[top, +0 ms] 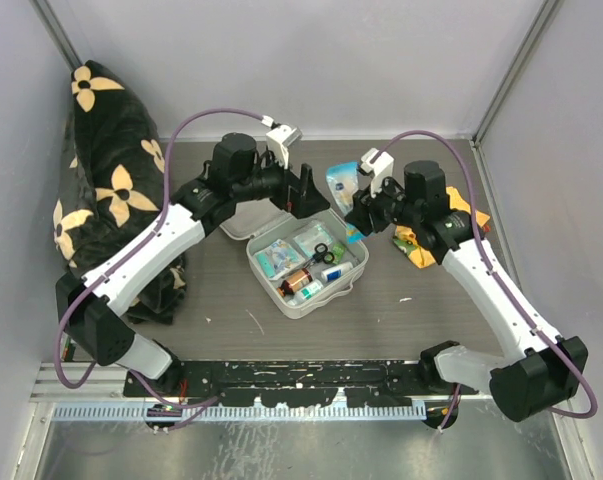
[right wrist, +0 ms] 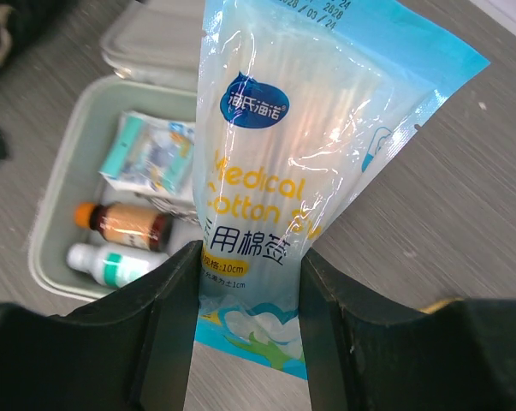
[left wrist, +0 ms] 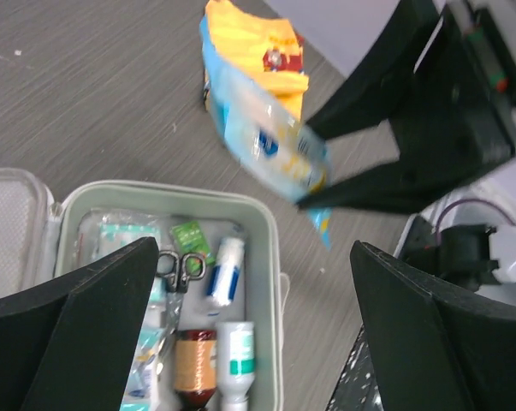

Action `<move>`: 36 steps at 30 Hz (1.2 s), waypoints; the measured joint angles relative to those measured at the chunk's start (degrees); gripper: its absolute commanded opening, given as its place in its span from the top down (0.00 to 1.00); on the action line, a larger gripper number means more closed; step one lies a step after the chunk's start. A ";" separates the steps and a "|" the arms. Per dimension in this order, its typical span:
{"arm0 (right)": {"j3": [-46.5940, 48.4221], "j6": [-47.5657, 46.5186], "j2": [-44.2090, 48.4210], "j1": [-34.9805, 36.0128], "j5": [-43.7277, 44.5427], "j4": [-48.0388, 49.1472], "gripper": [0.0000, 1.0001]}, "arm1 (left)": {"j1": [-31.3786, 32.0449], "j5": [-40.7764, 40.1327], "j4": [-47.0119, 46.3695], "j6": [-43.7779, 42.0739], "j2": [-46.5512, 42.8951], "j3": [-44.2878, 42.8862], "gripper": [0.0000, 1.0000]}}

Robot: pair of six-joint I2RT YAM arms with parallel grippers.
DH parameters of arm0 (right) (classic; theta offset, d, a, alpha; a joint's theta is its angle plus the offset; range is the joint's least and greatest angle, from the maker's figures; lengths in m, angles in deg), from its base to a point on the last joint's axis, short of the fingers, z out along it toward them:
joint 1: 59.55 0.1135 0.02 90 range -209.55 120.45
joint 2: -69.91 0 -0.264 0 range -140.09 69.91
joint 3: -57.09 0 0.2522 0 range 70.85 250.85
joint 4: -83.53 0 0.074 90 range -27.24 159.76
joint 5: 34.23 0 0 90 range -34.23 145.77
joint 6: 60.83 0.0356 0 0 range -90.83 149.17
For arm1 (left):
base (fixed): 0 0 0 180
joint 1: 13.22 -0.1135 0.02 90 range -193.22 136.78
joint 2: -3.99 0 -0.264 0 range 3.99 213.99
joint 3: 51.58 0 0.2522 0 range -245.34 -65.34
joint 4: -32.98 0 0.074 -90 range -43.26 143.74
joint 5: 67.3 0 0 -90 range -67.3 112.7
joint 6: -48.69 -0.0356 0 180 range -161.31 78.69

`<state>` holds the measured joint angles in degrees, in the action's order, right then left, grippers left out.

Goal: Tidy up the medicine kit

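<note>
Medicine kit [top: 297, 312] sits open at centre of the bench [top: 221, 290], turned so its sides run diagonal to the frame. Its lid [top: 243, 225] is folded back toward upper left. The tray looks near square from above, so no firm call on its long axis. The tray is already partly filled: scissors [top: 322, 252], a brown bottle [top: 299, 281], a white bottle [right wrist: 112, 264] and flat packets. Bare floor shows mostly along the tray's right-hand side. The right pincer [top: 361, 215] hangs just beyond the kit's upper right edge, clamped on the lower end of a cotton swab packet [top: 342, 183]. In the right wrist view both fingers press the packet's sides. The packet's long axis runs straight out from the pincer, up-frame, with the kit's rim [right wrist: 56, 188] off to the left and below. So from the right pincer the kit lies to lower left in the top view, just beside and lower down. Judgement: the packet has to swing that way and probably lie flat along a tray side to fit. The left pincer [top: 306, 190] is spread wide with nothing in it. It hovers over the kit's far edge, and its wrist view looks down into the tray between the fingers. Both pincers are about equally near the kit, but the right one carries the load, so the move is its. An orange-yellow cloth [top: 421, 240] lies under the right arm at mid right, and a black flowered bag [top: 101, 180] sits at far left.
</note>
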<state>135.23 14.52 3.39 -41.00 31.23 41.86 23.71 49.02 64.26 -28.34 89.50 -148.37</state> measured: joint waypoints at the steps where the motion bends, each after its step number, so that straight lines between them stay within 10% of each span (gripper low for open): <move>1: 0.02 0.74 0.00 1.03 -0.02 1.05 0.49 | 0.00 0.02 -0.24 1.38 0.33 -0.79 0.06; 21: -6.23 13.14 2.51 7.10 -5.77 16.35 0.49 | -0.02 0.66 -2.49 13.88 1.70 -2.29 0.58; 30: -7.96 12.13 2.69 7.52 -7.30 17.16 0.50 | -0.59 0.87 -2.73 15.17 2.01 -2.25 0.39; 36: -8.72 10.21 3.65 7.87 -7.30 16.98 0.50 | -0.79 0.35 -2.71 16.15 2.01 -2.23 0.44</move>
<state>126.51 24.72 7.04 -33.13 23.93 58.85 22.93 49.37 61.55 -12.18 91.51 -150.59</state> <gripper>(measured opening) 0.505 0.598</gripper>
